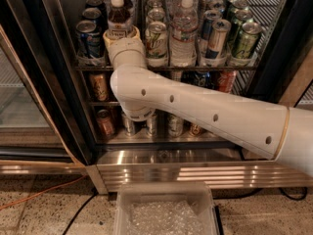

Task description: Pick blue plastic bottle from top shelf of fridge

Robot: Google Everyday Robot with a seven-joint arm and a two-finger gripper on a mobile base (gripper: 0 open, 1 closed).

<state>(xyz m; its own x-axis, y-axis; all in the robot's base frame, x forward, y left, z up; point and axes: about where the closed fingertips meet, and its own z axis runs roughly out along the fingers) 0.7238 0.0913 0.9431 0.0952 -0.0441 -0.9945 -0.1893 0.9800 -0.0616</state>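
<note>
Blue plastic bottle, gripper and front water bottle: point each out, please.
blue plastic bottle (117, 18), camera view, dark upper body.
gripper (121, 35), camera view, its rear end, at the bottle's base.
water bottle (184, 33), camera view, ribbed middle.

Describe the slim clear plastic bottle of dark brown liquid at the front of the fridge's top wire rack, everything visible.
The slim clear plastic bottle stands upright at the front of the top wire rack, between a blue drink can and a pale green can. It has a white screw cap, dark brown liquid and a white label with dark print. The gripper on the white arm sits in front of its lower half, hiding it; contact cannot be told.
</note>
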